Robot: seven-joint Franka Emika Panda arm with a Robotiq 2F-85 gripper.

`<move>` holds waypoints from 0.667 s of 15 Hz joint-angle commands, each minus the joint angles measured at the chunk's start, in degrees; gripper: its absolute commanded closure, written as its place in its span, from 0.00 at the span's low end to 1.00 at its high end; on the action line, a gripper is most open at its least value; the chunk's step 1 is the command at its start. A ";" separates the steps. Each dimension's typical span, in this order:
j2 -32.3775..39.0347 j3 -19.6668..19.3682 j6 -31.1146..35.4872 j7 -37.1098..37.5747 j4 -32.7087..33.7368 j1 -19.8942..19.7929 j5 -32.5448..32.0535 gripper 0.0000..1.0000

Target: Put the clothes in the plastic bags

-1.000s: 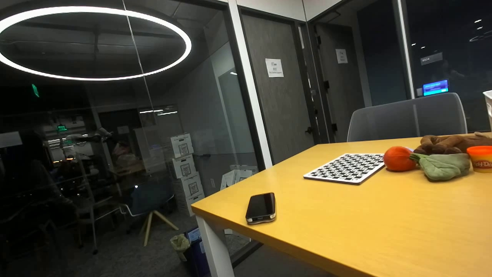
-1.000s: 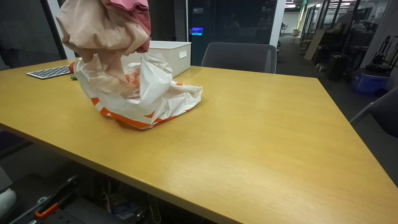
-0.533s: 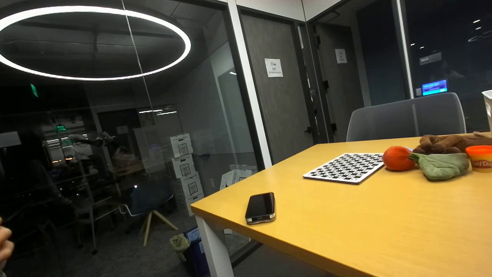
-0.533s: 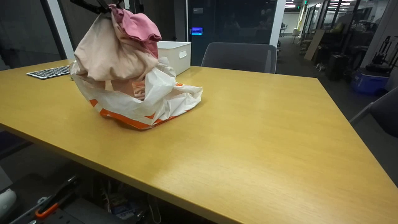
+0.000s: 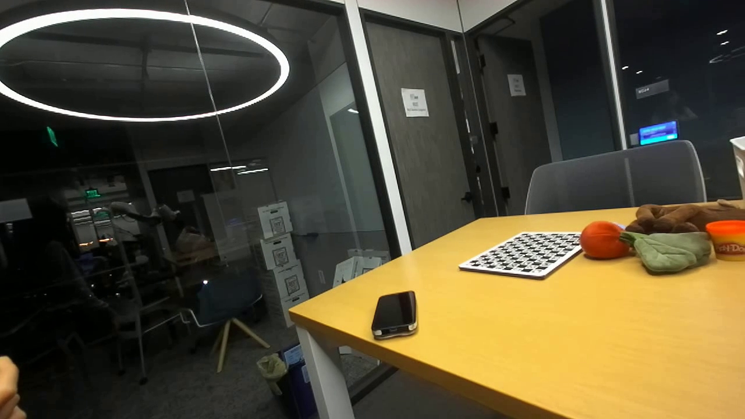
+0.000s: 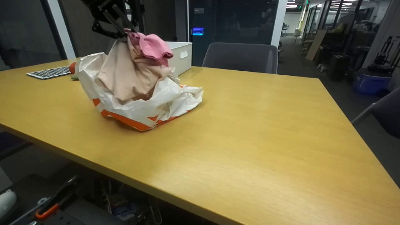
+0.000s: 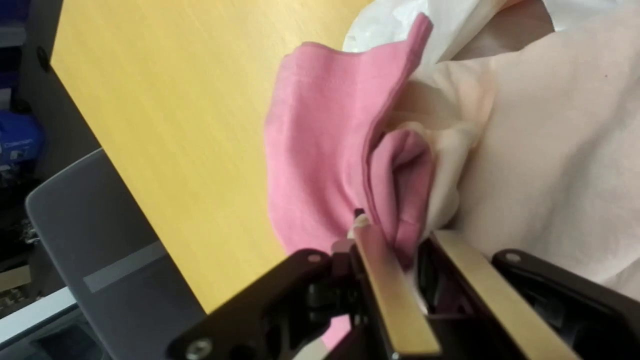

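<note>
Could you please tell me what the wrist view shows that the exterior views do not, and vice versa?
Only the wrist view gives a close look from above into the folds of the pink cloth at the gripper.

Only the exterior views, between them, show the phone, checkered board, orange-lidded tub and white bin.

Shared by the wrist view and an exterior view: that cloth, gripped; the beige cloth, plastic bag, table and grey chair.

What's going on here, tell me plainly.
A robot's pincer is holding clothes at a bag on a table. Some of the beige cloth hangs inside the bag's mouth; the pink cloth is above, outside it. So the job is only partway done: the pincer has not let go yet.
</note>
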 commanded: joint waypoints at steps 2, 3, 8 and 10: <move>4.81 -0.29 -0.27 -0.93 1.27 1.43 1.75 0.86; 5.12 -1.04 -1.84 -2.76 1.48 2.85 4.18 0.86; 8.73 -6.13 -5.55 -16.51 3.29 10.06 20.20 0.86; 10.98 -8.33 -7.34 -22.21 4.71 12.15 26.27 0.87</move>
